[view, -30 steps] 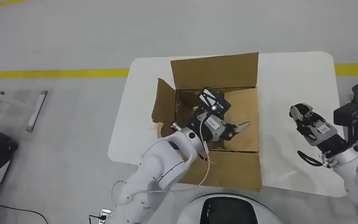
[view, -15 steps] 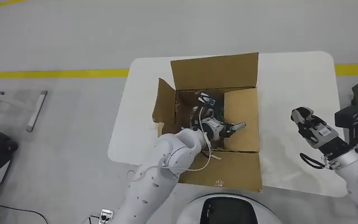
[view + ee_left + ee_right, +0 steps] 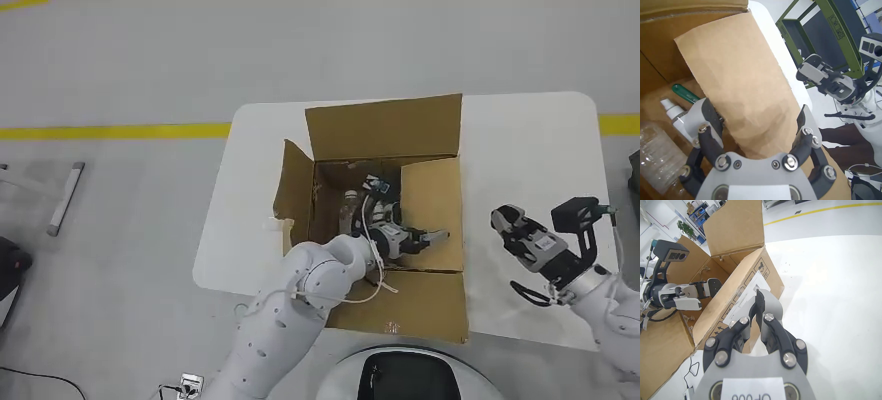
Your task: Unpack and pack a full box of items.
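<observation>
Behind the box flap (image 3: 738, 75), a half-hidden green-handled tool

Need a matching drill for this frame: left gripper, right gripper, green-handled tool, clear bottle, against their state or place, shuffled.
1. left gripper
2. right gripper
3. green-handled tool
4. clear bottle

A. shut, outside the box, above the white table
B. see-through, inside the box
C. open, fingers either side of the cardboard flap
D. inside the box, one end hidden behind the flap

Pairs: 1-C, 2-A, 3-D, 4-B
</observation>
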You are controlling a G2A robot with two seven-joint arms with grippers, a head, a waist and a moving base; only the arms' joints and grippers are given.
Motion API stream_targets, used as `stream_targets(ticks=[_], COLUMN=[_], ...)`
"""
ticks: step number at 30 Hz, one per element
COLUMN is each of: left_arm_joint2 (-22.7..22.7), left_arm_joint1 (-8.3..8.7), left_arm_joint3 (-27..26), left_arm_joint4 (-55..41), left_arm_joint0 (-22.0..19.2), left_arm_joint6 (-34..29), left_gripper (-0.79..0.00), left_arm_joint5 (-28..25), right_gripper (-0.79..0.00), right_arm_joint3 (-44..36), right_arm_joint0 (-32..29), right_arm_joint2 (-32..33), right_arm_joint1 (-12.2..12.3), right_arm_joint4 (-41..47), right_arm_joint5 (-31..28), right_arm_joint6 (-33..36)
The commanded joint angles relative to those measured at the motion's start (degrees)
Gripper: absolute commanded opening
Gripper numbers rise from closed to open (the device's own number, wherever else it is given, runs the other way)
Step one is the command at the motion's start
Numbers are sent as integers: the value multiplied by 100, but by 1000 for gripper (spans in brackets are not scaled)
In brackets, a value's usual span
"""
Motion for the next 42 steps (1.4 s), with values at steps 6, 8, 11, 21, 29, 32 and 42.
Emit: stream_targets(ticks=[6,8,11,21,29,32,42], left_arm_joint2=[73,51,22,-74,350,581,1397], left_arm_joint1=[-53,-60,-61,-60,-139,-219,-564], left_arm_joint3=[-38,-74,-160,-564,-671,-513,33], left_arm_joint4=[-341,-415,-421,-482,106,163,-20], left_arm_joint0=[25,31,34,39,-499,-750,-1395], left_arm_joint6=[85,122,138,187,-169,-140,11], left_gripper=[0,0,0,0,0,0,0], left_arm_joint5=[-47,-60,-90,-250,-582,-649,-994], right_gripper=[-785,-785,-785,-483,0,0,-453], right_arm_joint3=[91,110,116,35,120,135,-94], right_arm_joint0=[238,293,325,206,191,215,91], right_arm_joint2=[-540,-649,-734,-451,435,724,1272], right_arm_joint1=[-43,-53,-63,-75,-65,-64,-30], right_arm_joint4=[-203,-283,-314,4,1545,2139,2335], right_arm_joint5=[247,291,329,525,1152,1370,1696], right_arm_joint6=[-24,-43,-71,-181,397,604,964])
